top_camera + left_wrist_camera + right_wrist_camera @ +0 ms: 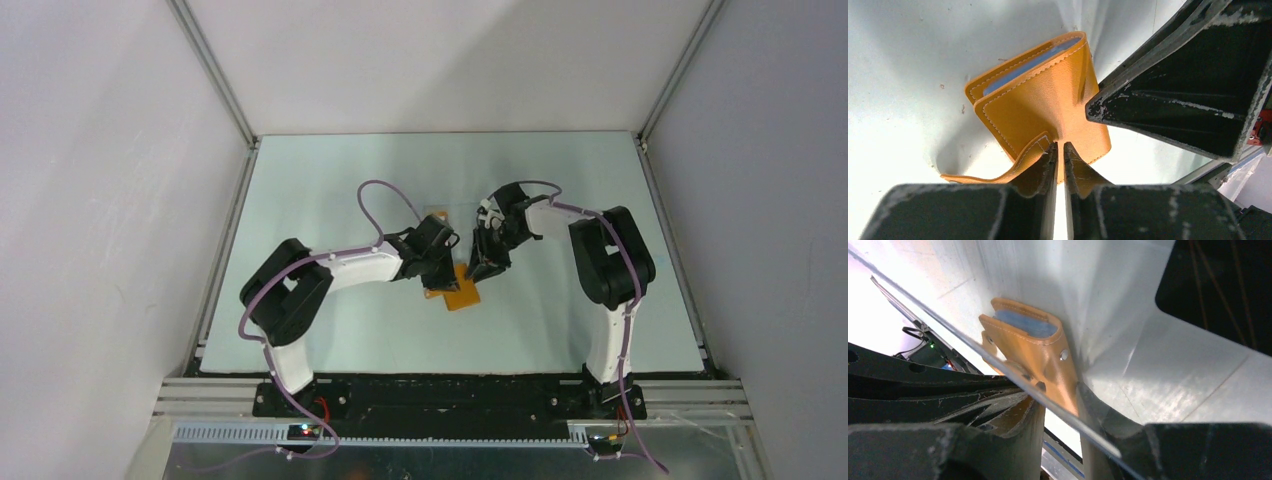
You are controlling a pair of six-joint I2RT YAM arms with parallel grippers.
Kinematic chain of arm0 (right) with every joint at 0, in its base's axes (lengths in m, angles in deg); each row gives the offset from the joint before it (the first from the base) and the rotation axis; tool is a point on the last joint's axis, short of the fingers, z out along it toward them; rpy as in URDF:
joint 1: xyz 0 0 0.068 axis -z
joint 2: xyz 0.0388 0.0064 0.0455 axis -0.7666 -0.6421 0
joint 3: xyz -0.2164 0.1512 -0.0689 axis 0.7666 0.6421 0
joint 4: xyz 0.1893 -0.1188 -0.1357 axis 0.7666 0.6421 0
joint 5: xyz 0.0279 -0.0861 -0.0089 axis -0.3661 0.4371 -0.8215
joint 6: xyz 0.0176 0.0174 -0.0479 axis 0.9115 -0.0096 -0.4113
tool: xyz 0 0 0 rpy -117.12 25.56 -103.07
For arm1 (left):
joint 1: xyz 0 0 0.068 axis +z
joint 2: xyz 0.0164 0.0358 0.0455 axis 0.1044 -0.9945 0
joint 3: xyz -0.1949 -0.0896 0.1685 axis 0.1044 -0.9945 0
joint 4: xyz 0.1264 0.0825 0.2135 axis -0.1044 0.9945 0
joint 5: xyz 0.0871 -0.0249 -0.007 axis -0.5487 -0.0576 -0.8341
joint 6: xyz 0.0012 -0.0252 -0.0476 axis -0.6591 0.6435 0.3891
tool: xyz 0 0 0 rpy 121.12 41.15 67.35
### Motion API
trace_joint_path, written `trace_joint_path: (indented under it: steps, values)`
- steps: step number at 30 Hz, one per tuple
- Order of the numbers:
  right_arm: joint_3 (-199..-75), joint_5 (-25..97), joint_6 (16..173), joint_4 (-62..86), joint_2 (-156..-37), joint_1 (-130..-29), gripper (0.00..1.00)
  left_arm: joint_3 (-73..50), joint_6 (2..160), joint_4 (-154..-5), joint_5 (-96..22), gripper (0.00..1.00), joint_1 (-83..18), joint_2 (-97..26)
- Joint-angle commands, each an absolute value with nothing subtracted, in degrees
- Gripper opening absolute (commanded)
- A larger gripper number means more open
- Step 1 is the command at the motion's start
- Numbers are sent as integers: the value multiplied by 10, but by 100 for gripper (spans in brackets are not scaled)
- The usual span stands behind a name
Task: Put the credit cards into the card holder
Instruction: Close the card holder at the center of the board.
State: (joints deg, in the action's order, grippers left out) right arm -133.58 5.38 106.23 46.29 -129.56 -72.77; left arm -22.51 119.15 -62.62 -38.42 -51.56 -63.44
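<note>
The card holder (460,293) is lying near the middle of the desk (330,200), with both arms reaching in over it. In the top view the left tool (445,283) is sitting at the holder's 10 o'clock and the right tool (482,268) at its 1 o'clock, both right against it. In the left wrist view the card holder (1048,95) is standing partly folded, and a light blue card (1033,62) is showing inside its pocket toward 11 o'clock. The left tool (1060,150) is in front of the holder's lower edge at 6 o'clock, its fingers drawn in to a thin slit, with the strap (1030,155) curling away toward 8 o'clock. One finger (1148,100) of the right tool is coming in from 3 o'clock, its tip touching the orange front panel. In the right wrist view the card holder (1033,355) is showing the light blue card (1025,322) in its open top, and its lower corner is dipping between the fingers of the right tool (1058,395). A thin pale edge (998,367) is crossing that view from 10 to 5 o'clock; what it belongs to is unclear. Whether the right tool is clamping anything cannot be told.
</note>
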Motion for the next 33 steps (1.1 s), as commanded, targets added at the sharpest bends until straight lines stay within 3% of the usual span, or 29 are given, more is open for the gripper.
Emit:
trace_joint_path:
  steps: [1,5,14,18,25,33]
  values:
    - [-1313,84,1097,476,-1316,-712,33,-240,1196,-616,-406,14,-509,-653]
    - [-1316,131,1076,500,-1306,-719,32,-240,1192,-615,-404,15,-507,-643]
    - [-1316,166,1050,530,-1293,-765,34,-256,1178,-624,-377,41,-465,-556]
    - [-1316,174,1051,530,-1294,-768,34,-268,1167,-631,-344,47,-431,-539]
    - [-1318,181,1050,532,-1299,-769,32,-239,1135,-631,-297,48,-415,-613]
    - [-1328,182,1049,539,-1314,-772,19,-208,1132,-633,-278,45,-415,-675]
